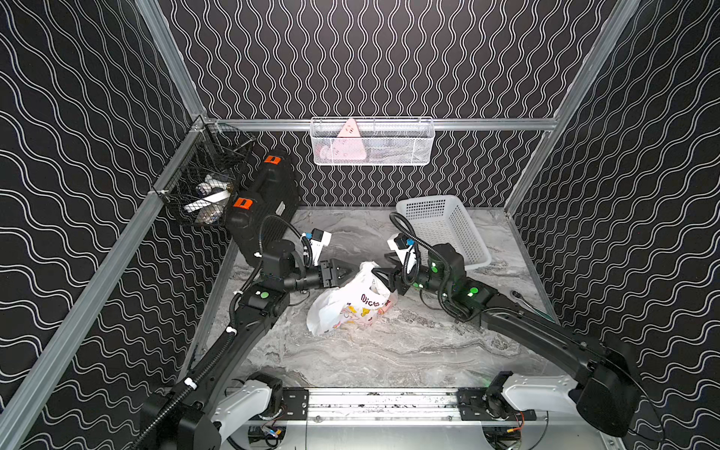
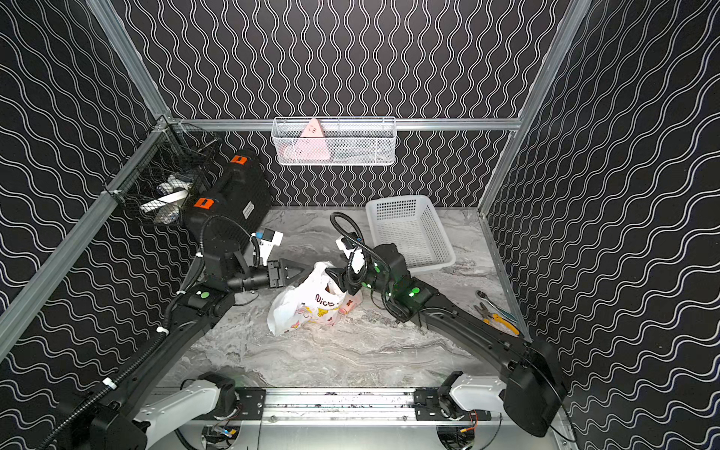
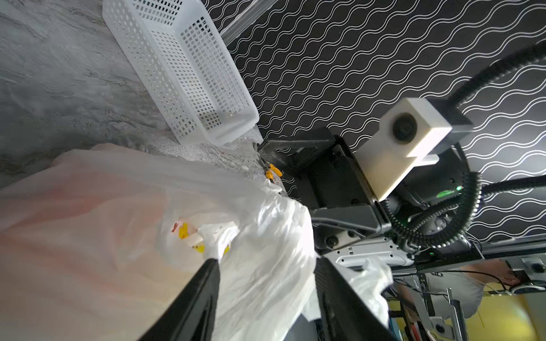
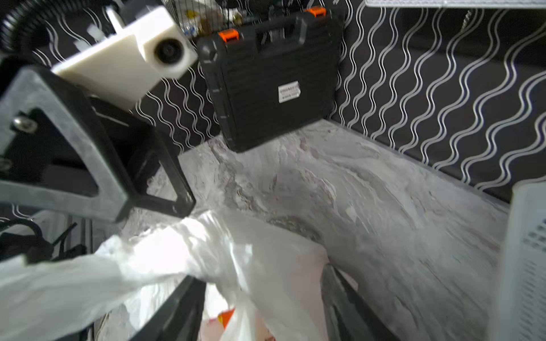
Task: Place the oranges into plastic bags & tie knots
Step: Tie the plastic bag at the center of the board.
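one plastic bag (image 1: 350,307) lies between two grippers, its crumpled top at their tips. left gripper (image 1: 348,272) and right gripper (image 1: 380,270) both stand part open, film between the jaws. oranges hidden, uncountable.

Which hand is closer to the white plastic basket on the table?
Right. The right hand is at the top of the bag, on the side nearer the basket; the left hand is across the bag, farther away.
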Controlling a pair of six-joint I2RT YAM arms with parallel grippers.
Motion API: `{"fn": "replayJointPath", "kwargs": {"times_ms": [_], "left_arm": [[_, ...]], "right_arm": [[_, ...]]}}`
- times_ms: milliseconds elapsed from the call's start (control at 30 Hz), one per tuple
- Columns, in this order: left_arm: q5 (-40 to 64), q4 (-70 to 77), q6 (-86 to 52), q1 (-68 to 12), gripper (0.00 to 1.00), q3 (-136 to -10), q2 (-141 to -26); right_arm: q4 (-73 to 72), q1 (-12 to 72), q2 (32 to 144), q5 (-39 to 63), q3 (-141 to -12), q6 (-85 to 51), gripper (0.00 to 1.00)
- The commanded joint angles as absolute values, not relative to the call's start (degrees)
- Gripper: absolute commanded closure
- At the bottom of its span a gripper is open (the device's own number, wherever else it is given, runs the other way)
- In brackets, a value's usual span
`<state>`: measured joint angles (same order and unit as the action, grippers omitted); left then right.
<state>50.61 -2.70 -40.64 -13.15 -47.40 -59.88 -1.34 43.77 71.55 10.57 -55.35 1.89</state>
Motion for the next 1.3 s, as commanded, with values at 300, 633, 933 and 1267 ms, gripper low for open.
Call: {"fn": "replayJointPath", "kwargs": {"times_ms": [300, 633, 933, 1267], "left_arm": [[55.8, -14.6, -28.5, -13.0, 0.36, -53.7, -62.7], [54.5, -15.7, -29.9, -12.9, 0.36, -52.3, -61.4], [55.3, -14.8, -29.9, -12.9, 0.36, -51.9, -62.5], [55.5, -14.7, -29.9, -12.8, 0.36, -51.5, -63.0]], "right_arm": [[14.1, 43.8, 70.2, 12.2, -58.5, 12.8, 0.31], [11.9, 44.5, 78.4, 16.4, -64.0, 23.0, 0.23], [7.3, 45.5, 84.4, 16.1, -66.7, 29.7, 0.20], [-3.2, 46.3, 89.8, 15.3, -66.9, 32.2, 0.23]]}}
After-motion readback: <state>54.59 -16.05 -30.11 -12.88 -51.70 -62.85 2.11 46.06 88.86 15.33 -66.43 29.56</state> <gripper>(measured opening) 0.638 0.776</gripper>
